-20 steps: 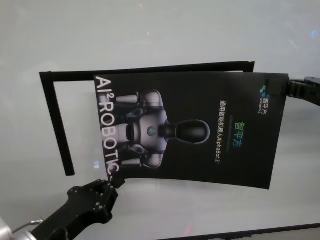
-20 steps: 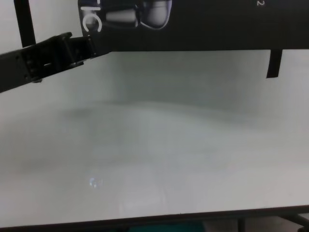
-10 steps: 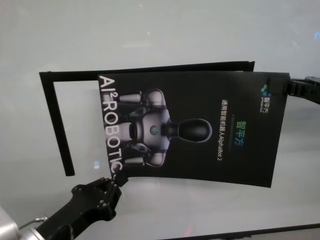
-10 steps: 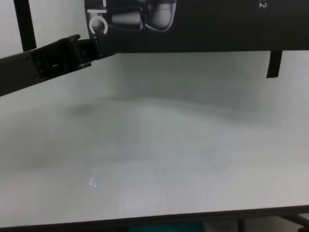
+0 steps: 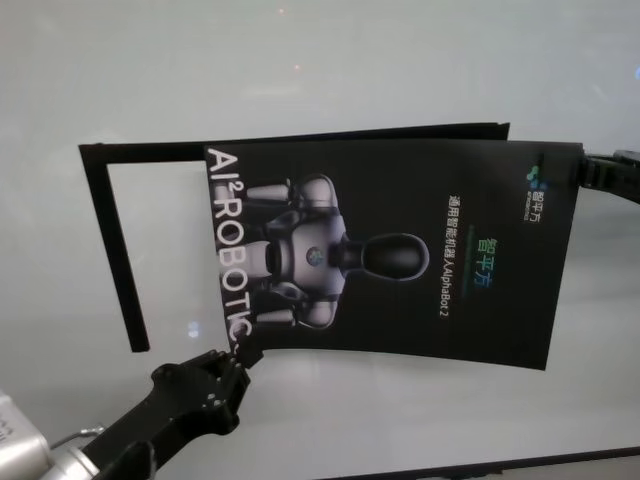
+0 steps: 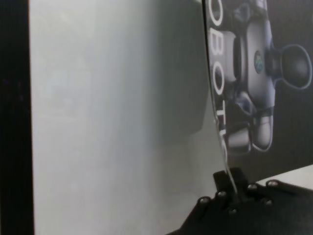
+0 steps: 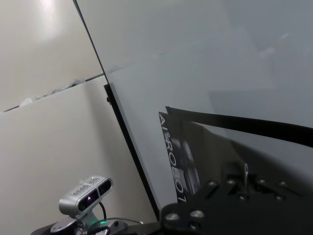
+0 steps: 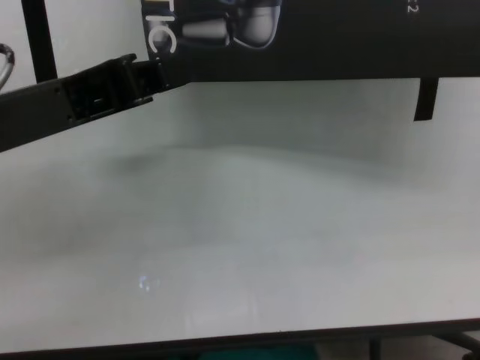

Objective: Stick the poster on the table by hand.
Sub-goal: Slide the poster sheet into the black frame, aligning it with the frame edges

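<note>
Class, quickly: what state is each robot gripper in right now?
Left gripper: shut on the near left corner of the large glossy black poster.
Right gripper: at the poster's far right edge; cannot tell.

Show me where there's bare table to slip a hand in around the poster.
Bare table spans the near side, between the poster and the front edge. Another patch lies between the black strip and the poster's left edge. Crowded at the left end effector and right end effector.

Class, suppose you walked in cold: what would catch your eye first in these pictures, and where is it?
First the big black poster with its grey-white robot picture, held above the middle of the white table. Next, the left pincer gripping its near left corner and the right pincer at its far right corner. Black strips frame the table behind it.
</note>
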